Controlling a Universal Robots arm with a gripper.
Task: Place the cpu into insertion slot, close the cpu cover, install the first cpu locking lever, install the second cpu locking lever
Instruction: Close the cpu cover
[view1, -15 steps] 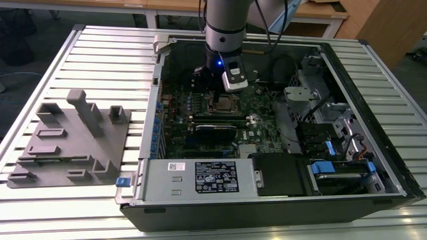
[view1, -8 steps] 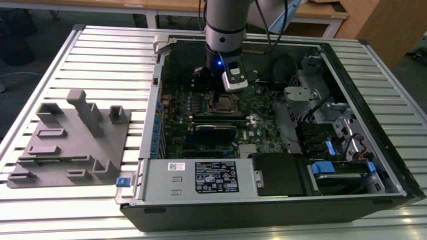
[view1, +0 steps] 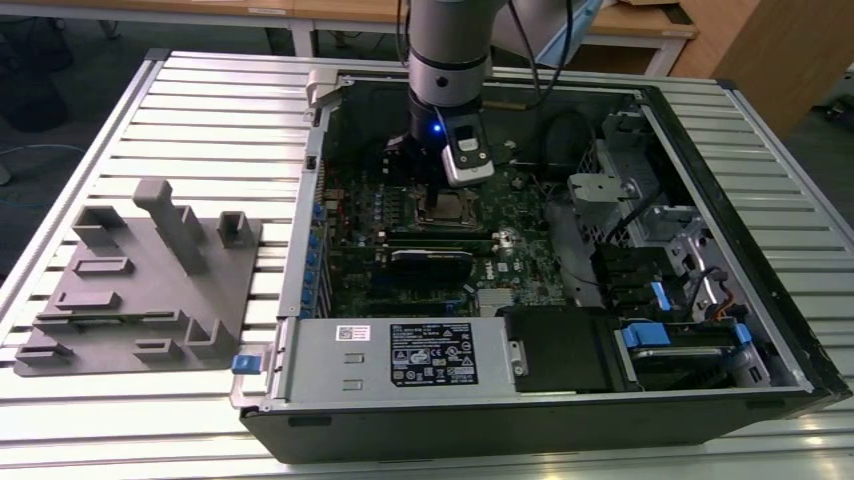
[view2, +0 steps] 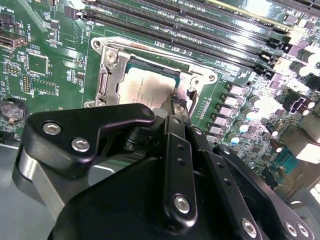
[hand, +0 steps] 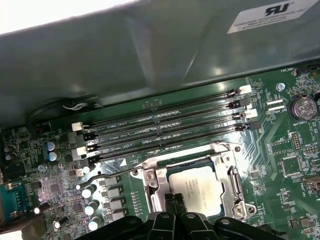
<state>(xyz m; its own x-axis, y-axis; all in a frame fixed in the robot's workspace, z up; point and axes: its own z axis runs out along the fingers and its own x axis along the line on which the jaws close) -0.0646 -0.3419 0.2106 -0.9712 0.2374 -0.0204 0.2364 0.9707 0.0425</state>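
Gripper (hand: 173, 200): fingers closed together, empty, tips low over the insertion slot (view1: 447, 208).
Cpu (hand: 197, 185): lay seated inside the slot.
Cpu cover (hand: 231, 186): down, framing the chip.
Locking lever (hand: 120, 171): thin rod along the slot's side, apparently unlatched.
Technique: judged a steady press on the rod, clear of the chip, best.

We see our arm (view1: 447, 50) as a silver-grey tube with a darker band. A blue light (view1: 437, 127) glows at its wrist, with a grey camera box (view1: 467, 160) at 4 o'clock of it. In the second wrist view our claw (view2: 177, 102) is matte black, its linkage plates pinned with silver screws (view2: 181, 202).
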